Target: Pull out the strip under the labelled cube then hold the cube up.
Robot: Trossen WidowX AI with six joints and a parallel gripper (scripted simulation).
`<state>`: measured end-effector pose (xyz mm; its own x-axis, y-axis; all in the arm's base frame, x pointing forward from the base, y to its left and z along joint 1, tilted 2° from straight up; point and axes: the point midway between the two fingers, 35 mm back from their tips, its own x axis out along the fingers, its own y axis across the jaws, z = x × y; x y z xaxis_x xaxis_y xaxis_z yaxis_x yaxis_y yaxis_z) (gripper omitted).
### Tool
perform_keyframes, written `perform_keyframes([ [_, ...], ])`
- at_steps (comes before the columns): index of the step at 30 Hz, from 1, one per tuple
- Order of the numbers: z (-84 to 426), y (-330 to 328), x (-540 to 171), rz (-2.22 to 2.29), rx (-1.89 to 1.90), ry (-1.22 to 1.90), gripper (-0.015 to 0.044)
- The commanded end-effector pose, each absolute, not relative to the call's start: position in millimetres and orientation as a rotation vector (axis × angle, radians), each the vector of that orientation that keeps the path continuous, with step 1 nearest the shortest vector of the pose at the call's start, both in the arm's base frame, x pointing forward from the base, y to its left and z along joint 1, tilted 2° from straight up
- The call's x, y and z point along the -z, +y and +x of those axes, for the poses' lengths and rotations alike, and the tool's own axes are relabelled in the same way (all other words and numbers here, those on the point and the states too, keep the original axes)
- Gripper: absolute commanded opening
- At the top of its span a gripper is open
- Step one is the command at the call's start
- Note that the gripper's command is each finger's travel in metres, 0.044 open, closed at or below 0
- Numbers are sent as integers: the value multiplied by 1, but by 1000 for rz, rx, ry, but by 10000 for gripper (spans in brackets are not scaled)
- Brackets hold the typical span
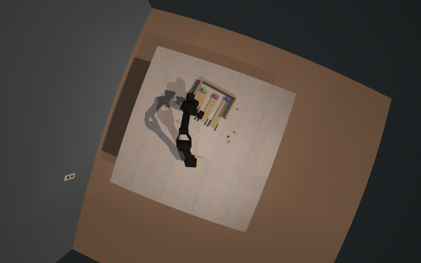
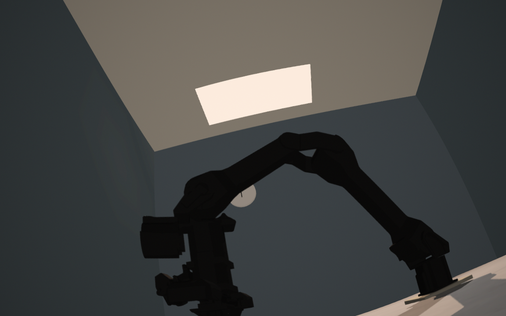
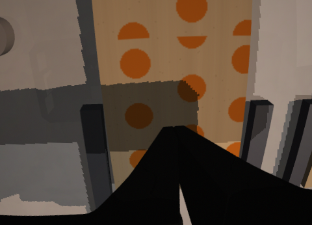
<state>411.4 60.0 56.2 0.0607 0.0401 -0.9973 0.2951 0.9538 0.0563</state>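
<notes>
Inspecting the dotted strip: pincer pressed together above it

We find the black metal-look pincer (image 1: 194, 109) (image 2: 216, 310) (image 3: 173, 136) pressed together, its tips meeting with nothing between them. In the wrist view it overlaps a flat, tan strip with orange dots (image 1: 202, 98) (image 3: 169, 56); we cannot tell whether the tips touch it. Two upright dark grey bars (image 3: 92, 137) (image 3: 258, 131) flank the strip, one on each side.

We locate a small pale green cube with a dark mark (image 1: 204, 90) at the far end of the dotted strip, inside a three-sided wooden frame (image 1: 219, 88). We take it as the labelled cube; the mark is too small to read. It is not lifted, and the strip lies in its lane.

We record two neighbouring lanes: a tan speckled strip (image 1: 210, 109) with a magenta cube (image 1: 216, 96) at its far end, and a striped yellow-green strip (image 1: 217, 115) with a purple cube (image 1: 228, 99) at its far end.

We note the black jointed arm (image 1: 185, 121) (image 2: 258, 161) arching over the pale surface (image 1: 173, 189) (image 2: 494, 286) (image 3: 32, 66). Two small tan blocks (image 1: 235, 132) (image 1: 229, 142) lie apart from the frame.
</notes>
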Motion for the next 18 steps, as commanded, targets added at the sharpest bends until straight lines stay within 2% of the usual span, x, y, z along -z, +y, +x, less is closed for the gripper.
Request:
perform_keyframes([
  [1, 411, 59, -54, 267, 199, 1504, 0],
  [18, 412, 59, -52, 267, 199, 1504, 0],
])
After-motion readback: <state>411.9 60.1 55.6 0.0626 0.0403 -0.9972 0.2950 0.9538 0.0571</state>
